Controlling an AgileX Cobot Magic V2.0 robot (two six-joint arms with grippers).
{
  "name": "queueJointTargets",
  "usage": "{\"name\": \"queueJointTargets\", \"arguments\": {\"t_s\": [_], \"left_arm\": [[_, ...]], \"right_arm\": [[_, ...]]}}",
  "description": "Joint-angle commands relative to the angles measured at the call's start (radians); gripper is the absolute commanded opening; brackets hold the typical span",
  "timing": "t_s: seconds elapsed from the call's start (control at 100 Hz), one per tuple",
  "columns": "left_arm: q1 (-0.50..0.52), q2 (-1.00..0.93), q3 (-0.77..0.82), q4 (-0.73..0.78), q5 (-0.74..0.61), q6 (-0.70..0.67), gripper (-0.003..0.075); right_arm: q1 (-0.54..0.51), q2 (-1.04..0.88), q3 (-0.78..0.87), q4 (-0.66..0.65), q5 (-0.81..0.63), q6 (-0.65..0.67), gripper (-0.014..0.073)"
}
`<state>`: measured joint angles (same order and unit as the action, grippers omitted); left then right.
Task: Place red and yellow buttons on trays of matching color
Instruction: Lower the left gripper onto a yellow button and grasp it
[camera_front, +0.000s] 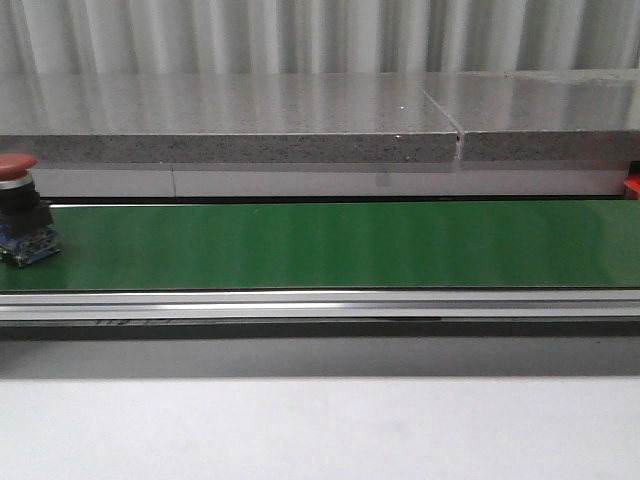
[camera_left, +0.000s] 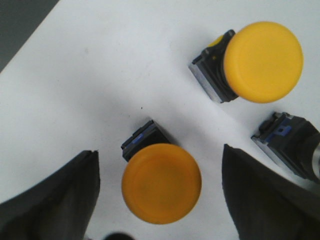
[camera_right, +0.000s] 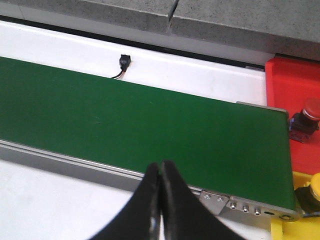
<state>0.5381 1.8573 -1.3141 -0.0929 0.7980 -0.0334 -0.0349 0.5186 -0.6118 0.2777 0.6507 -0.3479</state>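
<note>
Buttons are the task's things here, and the nearest is a yellow button (camera_left: 161, 182) that stands on the white counter (camera_left: 125, 65) between the wide-open fingers (camera_left: 55, 200) of the left gripper (camera_left: 160, 195); nothing is held yet. A second yellow button (camera_left: 262, 61) stands upright beyond the first one, and a dark button body (camera_left: 290, 142) lies beside that, well apart from the first.

On the green belt (camera_front: 330, 245), a red button (camera_front: 18, 205) stands at its left end. At the right end of the belt, a red tray (camera_right: 292, 90) holds another red button (camera_right: 306, 117).

The right gripper (camera_right: 160, 200) hangs above the near edge of the belt, its fingers pressed together and empty.

I judge the yellow button to be light, stiff plastic with a smooth, probably slippery dome. It seems safer to take it at the square dark body under the cap.
</note>
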Motion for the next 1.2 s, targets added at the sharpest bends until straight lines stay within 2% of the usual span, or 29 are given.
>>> {"name": "queueJointTargets", "arguments": {"t_s": [0.0, 0.12, 0.34, 0.55, 0.67, 1.19], "left_arm": [[0.001, -0.03, -0.027, -0.021, -0.034, -0.012, 0.0501], [0.001, -0.02, -0.027, -0.025, -0.03, -0.012, 0.0458], [0.001, -0.016, -0.027, -0.025, -0.033, -0.012, 0.0229], [0.001, -0.029, -0.027, -0.025, -0.036, -0.01, 0.0087], [0.001, -0.064, -0.023, -0.025, -0.024, -0.005, 0.0058], [-0.039, -0.362, 0.169, -0.033, -0.05, 0.048, 0.0058]], "right_arm": [[0.0, 0.003, -0.024, 0.014, -0.061, -0.008, -0.0068], [0.0, 0.003, -0.024, 0.014, -0.061, -0.008, -0.0068], [0.0, 0.003, -0.024, 0.014, -0.061, -0.008, -0.0068], [0.0, 0.003, -0.024, 0.014, -0.061, -0.008, -0.0068], [0.0, 0.003, -0.024, 0.014, -0.061, -0.008, -0.0068], [0.0, 0.003, -0.024, 0.014, -0.061, -0.008, -0.0068]]}}
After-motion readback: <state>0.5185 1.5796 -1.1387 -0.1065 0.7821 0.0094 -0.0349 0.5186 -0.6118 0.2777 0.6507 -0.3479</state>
